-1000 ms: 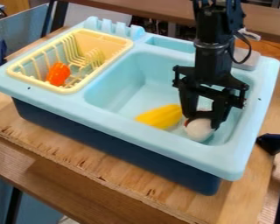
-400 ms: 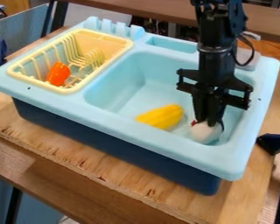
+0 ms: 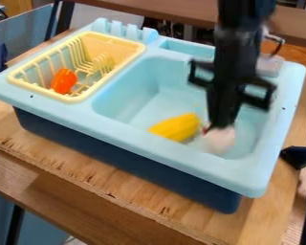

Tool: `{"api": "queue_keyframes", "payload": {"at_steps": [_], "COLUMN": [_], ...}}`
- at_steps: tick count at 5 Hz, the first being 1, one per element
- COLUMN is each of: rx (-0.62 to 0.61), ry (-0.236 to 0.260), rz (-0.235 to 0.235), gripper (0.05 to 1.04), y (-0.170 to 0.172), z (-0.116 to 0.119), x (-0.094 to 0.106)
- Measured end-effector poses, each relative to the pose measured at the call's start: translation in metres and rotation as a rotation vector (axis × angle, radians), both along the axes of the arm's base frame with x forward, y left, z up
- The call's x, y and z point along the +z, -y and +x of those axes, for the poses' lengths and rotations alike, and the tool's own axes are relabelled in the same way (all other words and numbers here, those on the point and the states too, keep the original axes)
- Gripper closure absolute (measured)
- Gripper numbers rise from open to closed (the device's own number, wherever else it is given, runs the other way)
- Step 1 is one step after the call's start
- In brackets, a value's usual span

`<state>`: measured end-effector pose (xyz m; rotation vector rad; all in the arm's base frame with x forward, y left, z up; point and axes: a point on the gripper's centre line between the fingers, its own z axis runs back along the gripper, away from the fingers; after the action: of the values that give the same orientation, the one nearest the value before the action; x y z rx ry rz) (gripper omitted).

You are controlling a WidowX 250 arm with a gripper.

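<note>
White round object (image 3: 219, 141) sits low in the right-hand end of the sink basin, gripped at its upper part. Widest of all is the plywood board (image 3: 136, 203), and standing on it is the toy sink (image 3: 149, 146), its light blue top set over a dark blue base (image 3: 117, 160). Above the right part of the sink hangs the black arm (image 3: 238, 43), entering from the top edge, with its gripper (image 3: 221, 127) pointing down into the basin (image 3: 143, 112); the gripper's two fingers are drawn close together and clamped on the white round object, though blur softens their outline. On the left of the sink top, a pale yellow dish rack (image 3: 44, 91) rests in its own place beside the basin, its slanted slats rising inside. Behind the basin is a narrow light blue recess (image 3: 184, 46), and at the back left corner stands a row of rounded light blue prongs (image 3: 124, 29). Next in size comes the yellow object (image 3: 176, 127), long and rounded, lying on the basin floor just left of the white one. Smaller is an orange object (image 3: 63, 81), inside the rack toward its front left part. Smallest is a reddish spot (image 3: 205, 129) beside the gripper's tip, at the upper left of the white object.
</note>
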<state>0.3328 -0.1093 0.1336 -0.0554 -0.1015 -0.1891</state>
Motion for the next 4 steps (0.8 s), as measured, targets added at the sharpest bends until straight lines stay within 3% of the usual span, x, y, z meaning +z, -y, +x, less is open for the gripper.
{"api": "queue_keyframes", "payload": {"at_steps": [1, 2, 4], "rx": [0.053, 0.102, 0.161], "ry": [0.079, 0.091, -0.016], "rz": [-0.001, -0.003, 0.006], "gripper": [1.033, 1.033, 1.033], "y": [-0.01, -0.03, -0.084], "z": [-0.016, -0.029, -0.02], "x": [0.05, 0.064, 0.035]}}
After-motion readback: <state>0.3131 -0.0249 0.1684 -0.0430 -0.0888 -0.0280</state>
